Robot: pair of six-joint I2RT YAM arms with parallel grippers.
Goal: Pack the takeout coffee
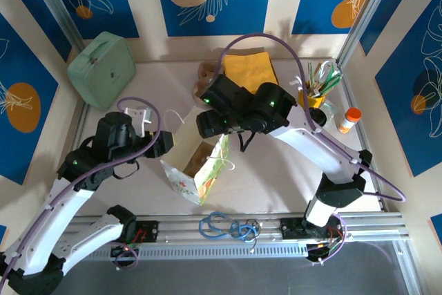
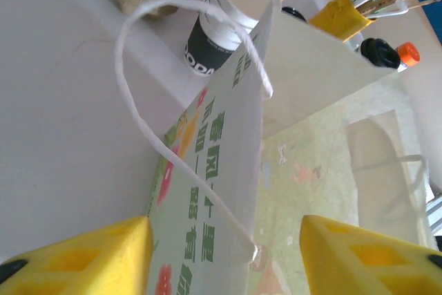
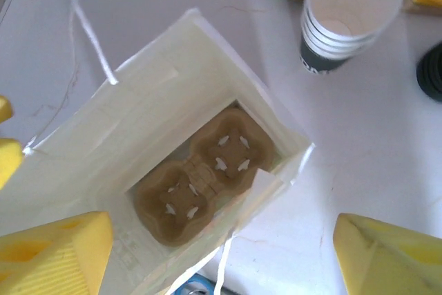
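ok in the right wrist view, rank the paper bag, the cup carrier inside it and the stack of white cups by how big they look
1. paper bag, by far the largest
2. cardboard cup carrier, lying on the bag's bottom
3. stack of white cups, smallest, even with its rim nearer the camera

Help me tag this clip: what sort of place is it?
Likely a staged café takeout counter: pale paper bag holding brown pulp cup carrier, stacked white paper cups, yellow pot of stirrers.

Mint case (image 1: 101, 60) far-left on tabletop (image 1: 269, 179); yellow napkins (image 1: 250, 68) at back; white cup stack (image 3: 349, 12); yellow holder (image 1: 314, 96), possibly stirrers; orange-capped bottle (image 1: 349, 120) near it.
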